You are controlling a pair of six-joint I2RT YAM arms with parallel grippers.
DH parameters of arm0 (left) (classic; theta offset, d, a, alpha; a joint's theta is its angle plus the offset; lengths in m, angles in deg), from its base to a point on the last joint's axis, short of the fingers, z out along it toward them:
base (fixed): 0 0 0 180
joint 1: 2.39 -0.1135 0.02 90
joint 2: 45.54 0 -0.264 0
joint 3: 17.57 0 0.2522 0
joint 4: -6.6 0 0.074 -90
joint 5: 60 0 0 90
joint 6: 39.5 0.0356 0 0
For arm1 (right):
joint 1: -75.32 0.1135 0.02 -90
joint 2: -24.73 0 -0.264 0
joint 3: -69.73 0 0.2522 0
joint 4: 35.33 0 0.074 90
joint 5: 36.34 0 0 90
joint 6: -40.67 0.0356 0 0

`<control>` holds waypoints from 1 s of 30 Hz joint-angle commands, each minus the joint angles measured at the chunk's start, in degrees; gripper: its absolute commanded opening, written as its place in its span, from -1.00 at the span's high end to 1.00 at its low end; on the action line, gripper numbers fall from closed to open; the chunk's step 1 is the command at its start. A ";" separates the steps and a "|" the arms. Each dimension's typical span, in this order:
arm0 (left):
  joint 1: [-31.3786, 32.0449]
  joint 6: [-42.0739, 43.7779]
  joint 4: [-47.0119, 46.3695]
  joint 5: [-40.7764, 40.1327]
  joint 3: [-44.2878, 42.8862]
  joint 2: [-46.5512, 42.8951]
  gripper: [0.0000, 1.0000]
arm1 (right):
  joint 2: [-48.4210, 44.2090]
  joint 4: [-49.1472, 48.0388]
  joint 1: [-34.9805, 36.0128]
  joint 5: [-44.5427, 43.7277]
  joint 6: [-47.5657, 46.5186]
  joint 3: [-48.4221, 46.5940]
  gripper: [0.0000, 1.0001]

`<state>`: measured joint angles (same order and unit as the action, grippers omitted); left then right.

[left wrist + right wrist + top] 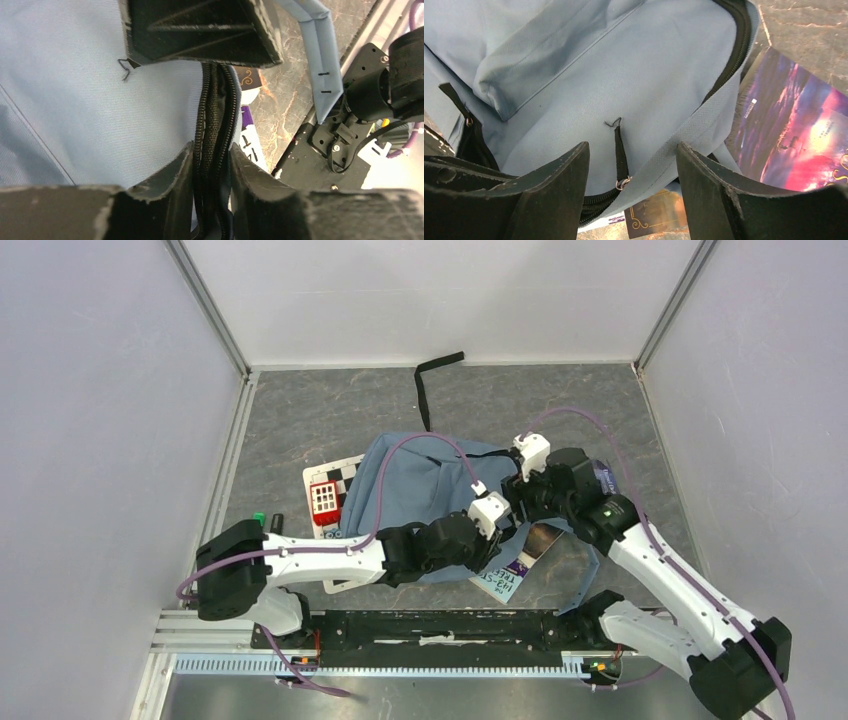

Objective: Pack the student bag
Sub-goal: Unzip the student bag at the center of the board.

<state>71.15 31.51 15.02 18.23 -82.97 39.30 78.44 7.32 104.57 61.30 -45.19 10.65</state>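
Our left tool (211, 155) is pinched nearly closed on the black zip edge (215, 100) of the student bag (415, 490). Our right tool (631, 165) stands wide apart, with a zip pull (620, 150) lying loose between its fingers. We see the bag lying mid-worktop (330, 410), partly over a purple-covered book (794, 130).

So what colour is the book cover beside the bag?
Purple and pink; the book shows best in the right wrist view.
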 commanded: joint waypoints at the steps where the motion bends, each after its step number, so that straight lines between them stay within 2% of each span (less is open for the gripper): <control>1: 0.99 -3.15 -2.57 -2.48 1.51 0.48 0.42 | 2.13 -0.15 2.26 -2.57 -1.92 -2.67 -0.36; 6: 1.66 -3.85 -2.57 -3.12 1.96 0.63 0.66 | 4.77 -0.79 3.37 -2.94 -3.00 -3.76 -0.28; 9: 2.28 -4.13 -2.57 -3.68 2.15 0.83 0.76 | 6.76 0.75 3.96 -4.35 -3.62 -5.96 -0.15; 17: 4.36 -2.56 -2.00 -5.58 3.45 1.41 0.79 | 11.54 6.56 4.20 -4.34 -6.27 -9.45 -0.14; 30: 7.41 -2.34 2.32 -10.36 -0.52 6.08 0.85 | 9.01 14.23 5.83 1.20 -2.57 0.99 -0.14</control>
<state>77.46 30.40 14.56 10.21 -81.07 44.07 89.13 17.41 109.40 60.77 -49.56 9.97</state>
